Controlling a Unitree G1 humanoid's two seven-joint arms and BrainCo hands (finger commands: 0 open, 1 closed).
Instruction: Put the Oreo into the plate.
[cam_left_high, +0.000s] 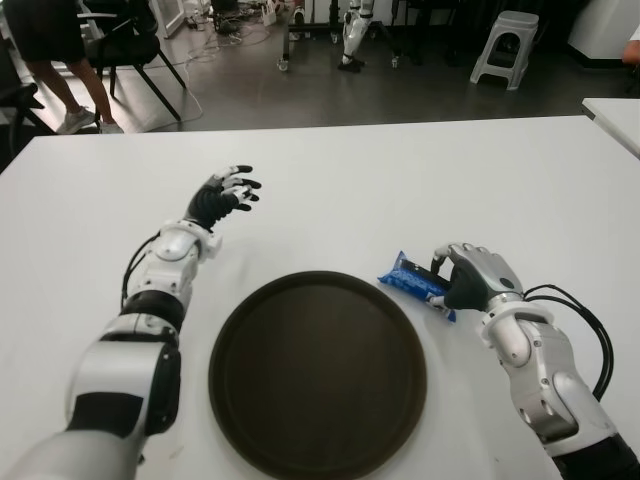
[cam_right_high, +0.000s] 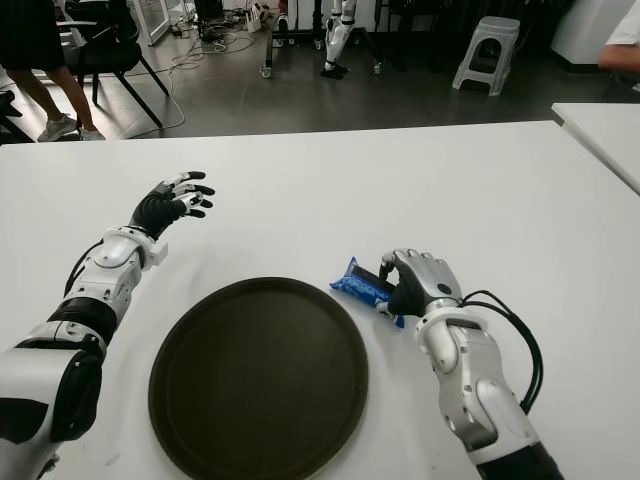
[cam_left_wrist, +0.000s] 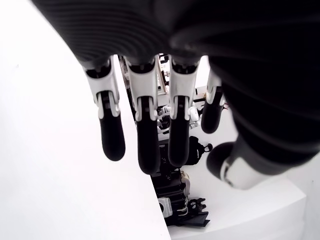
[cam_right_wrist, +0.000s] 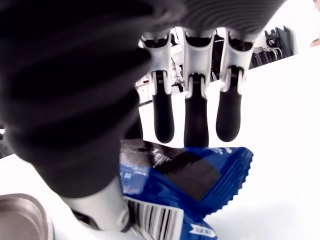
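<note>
We've got the right hand (cam_left_high: 478, 277) down on the table (cam_left_high: 400, 170), fingers curled over the blue Oreo pack (cam_left_high: 412, 283). In its wrist view the fingertips (cam_right_wrist: 196, 120) sit at the pack's far edge with the thumb at its near side, so it looks gripped. The pack lies just right of the dark plate (cam_left_high: 318, 372), outside its rim. Our left hand (cam_left_high: 222, 199) is far-left of the plate, fingers spread, holding nothing.

My silver-and-black right hand (cam_left_high: 470, 278) sits over a blue Oreo pack (cam_left_high: 412, 280) with a white barcode patch, beside the dark brown plate (cam_left_high: 318, 375) on the white table (cam_left_high: 400, 180).
</note>
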